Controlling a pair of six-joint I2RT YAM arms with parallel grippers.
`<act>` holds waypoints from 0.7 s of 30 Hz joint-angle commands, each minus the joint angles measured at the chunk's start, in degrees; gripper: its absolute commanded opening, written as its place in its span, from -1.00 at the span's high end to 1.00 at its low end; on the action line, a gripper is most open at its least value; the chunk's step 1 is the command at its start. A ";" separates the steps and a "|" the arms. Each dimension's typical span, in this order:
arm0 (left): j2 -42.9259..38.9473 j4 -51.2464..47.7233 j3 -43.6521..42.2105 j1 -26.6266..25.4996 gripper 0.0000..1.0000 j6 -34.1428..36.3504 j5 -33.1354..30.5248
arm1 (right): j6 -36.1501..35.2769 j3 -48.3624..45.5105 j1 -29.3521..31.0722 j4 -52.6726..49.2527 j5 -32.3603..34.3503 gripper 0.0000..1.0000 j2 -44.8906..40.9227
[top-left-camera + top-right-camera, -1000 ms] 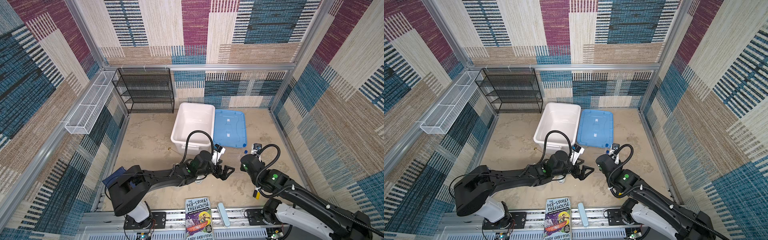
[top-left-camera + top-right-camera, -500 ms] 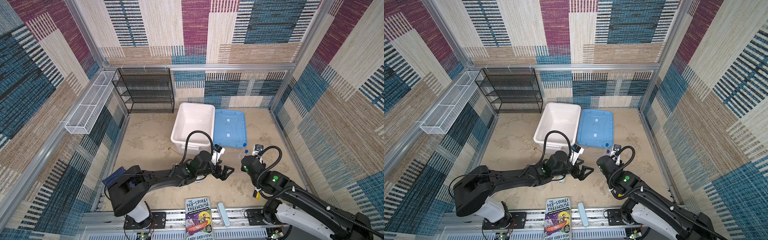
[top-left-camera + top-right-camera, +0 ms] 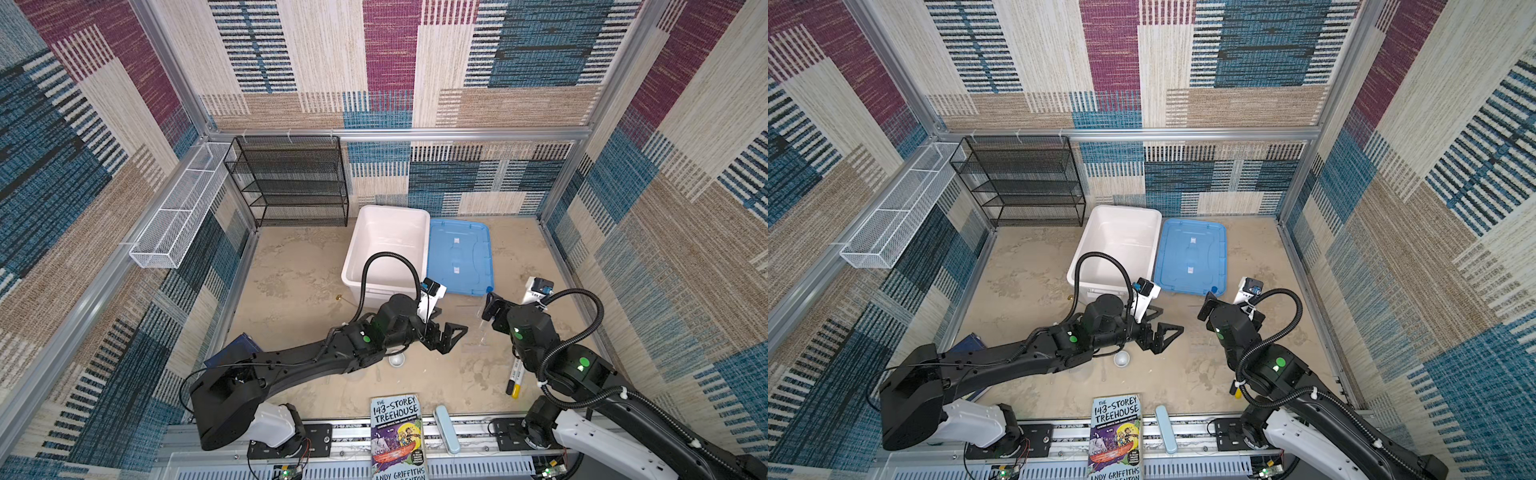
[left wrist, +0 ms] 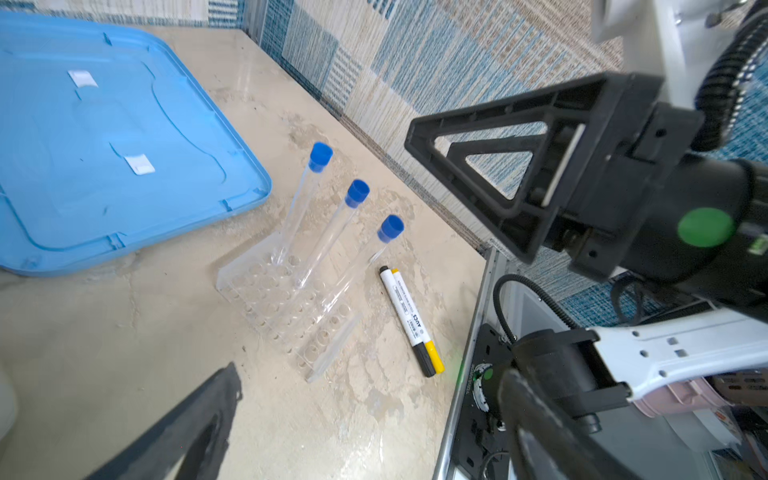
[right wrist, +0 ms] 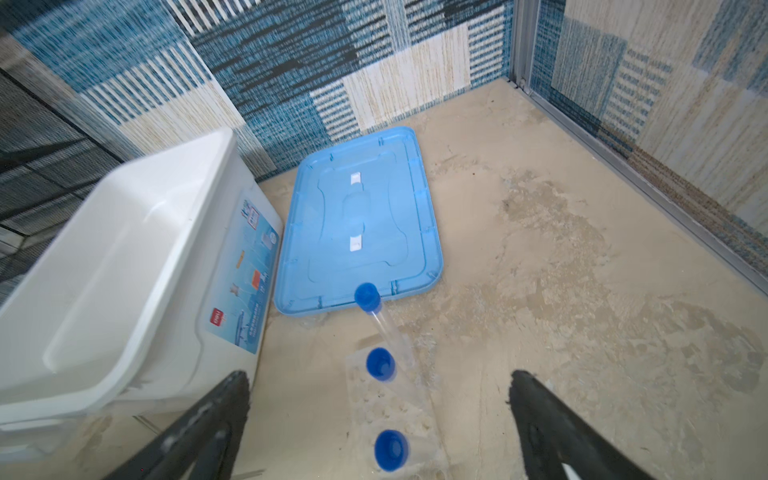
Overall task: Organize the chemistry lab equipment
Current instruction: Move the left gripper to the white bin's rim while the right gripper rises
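Three blue-capped tubes (image 4: 357, 192) stand tilted in the clear rack (image 4: 286, 307) on the sandy floor, near the blue lid's corner. In the right wrist view their caps (image 5: 380, 363) line up between the fingers of my right gripper (image 5: 378, 376), which hangs open just above them and holds nothing. My left gripper (image 3: 446, 330) is open and empty, a short way left of the rack. The small grey dish (image 3: 397, 359) lies beside the left forearm. The rod's brass tip (image 3: 338, 297) shows left of the bin. Flask, tweezers and glass sticks are not clear to see.
A white bin (image 3: 353, 257) and a blue lid (image 3: 459, 253) lie at the back middle. Black wire shelf (image 3: 291, 183) and white wire basket (image 3: 178, 216) are back left. Black and yellow markers (image 4: 409, 320) lie beside the rack. A book (image 3: 395, 436) rests on the front rail.
My right gripper's jaws have gone from nearly shut to wide open over the rack, and it has risen. The left arm has risen too.
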 commanded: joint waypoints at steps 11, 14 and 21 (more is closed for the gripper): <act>-9.88 -17.69 10.79 13.68 -0.99 4.54 3.99 | -21.73 12.04 -13.82 19.43 -27.07 -0.99 10.59; -10.31 -20.81 12.64 17.06 -0.99 5.27 7.15 | -22.67 14.63 -16.28 21.72 -32.29 -0.99 15.45; -7.51 -33.46 20.43 24.82 -1.00 7.11 2.50 | -25.13 19.28 -18.63 23.10 -36.46 -0.99 24.41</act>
